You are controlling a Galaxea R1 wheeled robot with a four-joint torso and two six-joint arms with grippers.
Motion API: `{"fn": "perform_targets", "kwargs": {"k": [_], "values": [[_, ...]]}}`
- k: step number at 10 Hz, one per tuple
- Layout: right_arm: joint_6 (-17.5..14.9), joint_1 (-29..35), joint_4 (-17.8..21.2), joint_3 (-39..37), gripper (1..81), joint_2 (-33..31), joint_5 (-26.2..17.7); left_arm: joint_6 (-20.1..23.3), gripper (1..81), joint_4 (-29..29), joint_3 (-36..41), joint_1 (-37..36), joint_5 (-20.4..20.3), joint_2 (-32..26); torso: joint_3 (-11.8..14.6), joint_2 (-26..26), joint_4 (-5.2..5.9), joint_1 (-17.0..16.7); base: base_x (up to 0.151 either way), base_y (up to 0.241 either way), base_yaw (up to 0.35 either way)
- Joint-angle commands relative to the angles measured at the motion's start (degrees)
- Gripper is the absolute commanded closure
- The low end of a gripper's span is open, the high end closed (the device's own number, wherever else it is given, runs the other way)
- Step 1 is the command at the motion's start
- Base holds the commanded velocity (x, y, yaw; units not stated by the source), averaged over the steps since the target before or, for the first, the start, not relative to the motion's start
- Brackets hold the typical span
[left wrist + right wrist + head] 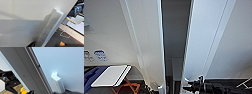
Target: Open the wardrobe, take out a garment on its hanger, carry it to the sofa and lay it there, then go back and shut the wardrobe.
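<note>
**Wardrobe doors ajar, both arms at the handles**

The tall white wardrobe (146, 37) fills the head view, its two full-height doors parted by a narrow dark gap. A black robot arm (214, 87) reaches in from the right beside the right door's lower edge. Each wrist view shows a small white vertical handle (52, 25) (58, 83) close up. Both tools are open.
</note>
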Motion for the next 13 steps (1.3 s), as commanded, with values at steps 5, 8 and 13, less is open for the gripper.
{"fn": "perform_targets", "kwargs": {"k": [5, 8, 13], "values": [[1.93, 2.97, 1.47, 10.52, 1.0, 2.49, -6.55, -0.06, 1.0, 0.22, 10.12, -4.78, 0.39, 10.22, 0.00, 0.00, 0.00, 0.05, 0.000, 0.000, 0.000], [1.93, 2.44, 1.47, 11.22, 1.0, 1.70, -6.55, -0.06, 1.0, 0.57, 10.03, -4.78, 0.65, 11.55, 0.00, 0.02, 0.00, 0.09, 0.000, 0.000, 0.000], [1.93, 0.69, -0.11, 15.61, 1.0, -2.60, -6.55, -0.06, 1.0, 2.32, 13.11, -1.89, 0.83, 9.08, 0.00, 0.05, 0.02, 0.13, 0.000, 0.000, 0.000]]}}
